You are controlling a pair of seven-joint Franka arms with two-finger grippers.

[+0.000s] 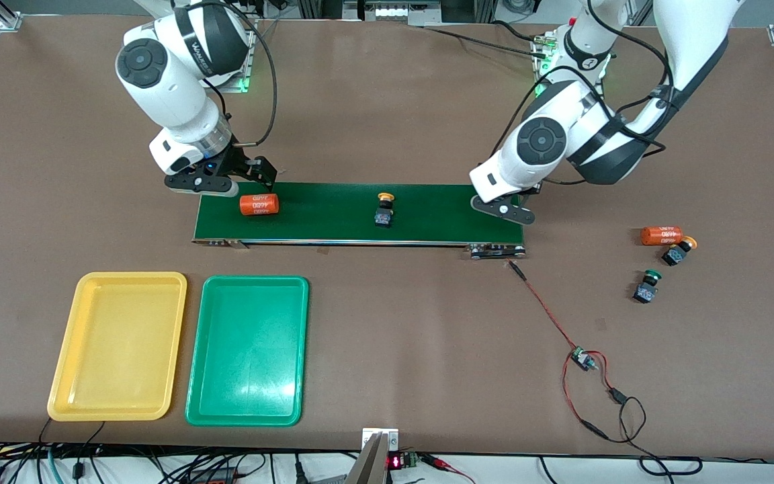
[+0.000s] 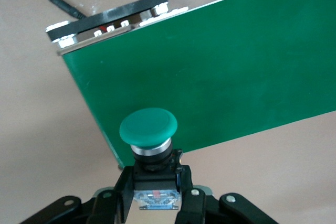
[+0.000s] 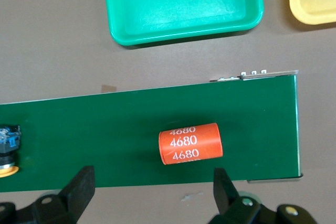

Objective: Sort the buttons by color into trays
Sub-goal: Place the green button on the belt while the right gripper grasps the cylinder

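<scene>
1. The left gripper (image 2: 156, 195) is clamped on the dark body of a green button (image 2: 148, 128), cap pointing away from the wrist, long axis running out along the fingers; it hangs over the conveyor belt (image 1: 360, 214) at the end toward the left arm's side.
2. Only the left wrist view shows this held button; in the front view the arm's own housing covers it, and just the left gripper (image 1: 502, 210) is seen.
3. A yellow button (image 1: 384, 209) lies on its side near the belt's middle, its cap pointing toward the robots' bases and its body toward the front camera.
4. The right gripper (image 3: 152, 187) hovers with fingers spread wide apart over the belt's end toward the right arm's side, beside an orange cylinder (image 3: 190, 143) that lies on the belt, long axis along the belt.
5. Off the belt, toward the left arm's end of the table, a second orange cylinder (image 1: 661, 235) lies just beside another yellow button (image 1: 678, 251); a second green button (image 1: 647, 286) lies nearer the front camera.
6. The yellow tray (image 1: 71, 349) and green tray (image 1: 207, 356) sit side by side, nearer the front camera than the belt; both hold nothing.
7. The right wrist view shows only one end of the green tray and a corner of the yellow tray.
</scene>
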